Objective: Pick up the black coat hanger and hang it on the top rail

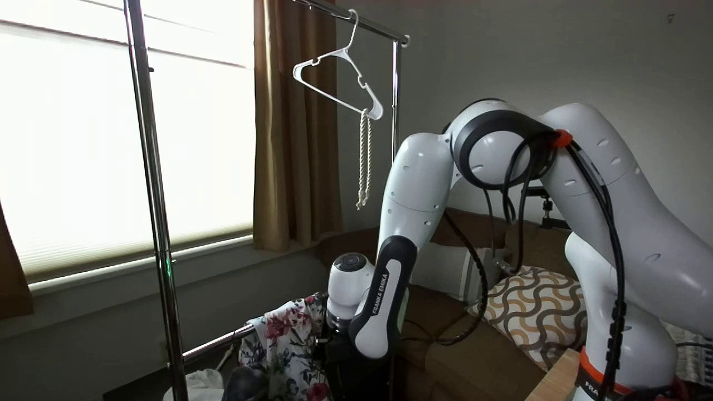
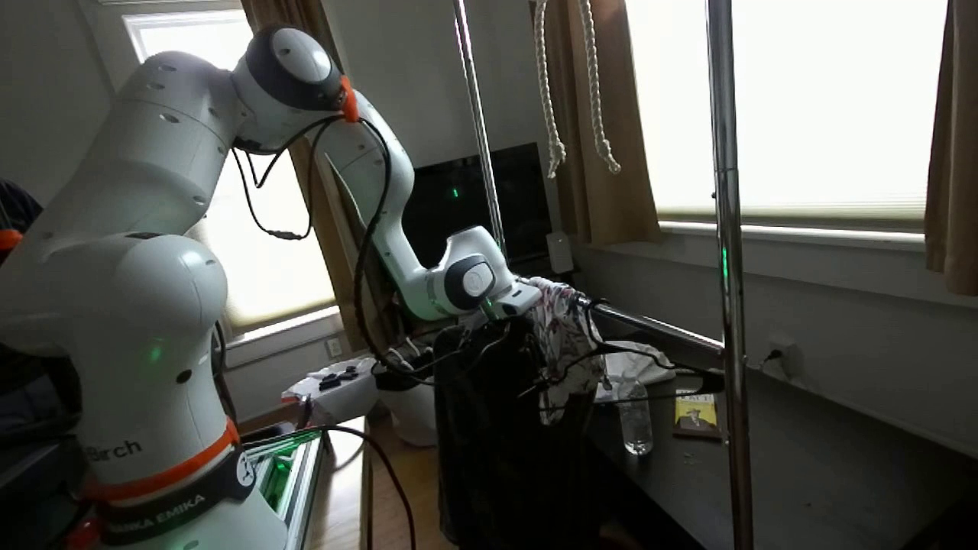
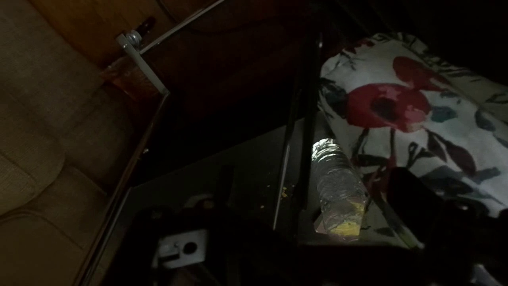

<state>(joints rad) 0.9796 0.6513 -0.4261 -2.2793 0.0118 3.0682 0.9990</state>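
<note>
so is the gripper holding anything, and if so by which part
Nothing is held; the gripper is open, its fingers apart, the black coat hanger seen between them.

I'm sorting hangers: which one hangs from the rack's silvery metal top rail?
The white plastic triangular hanger, with twisted cream rope draped over it; the thin black triangular hanger instead sits down by the silvery metal lower crossbar.

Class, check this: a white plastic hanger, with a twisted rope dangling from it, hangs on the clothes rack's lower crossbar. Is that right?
Wrong bar: an exterior view shows the white plastic hanger, with the twisted rope dangling from it, hanging on the top rail.
</note>
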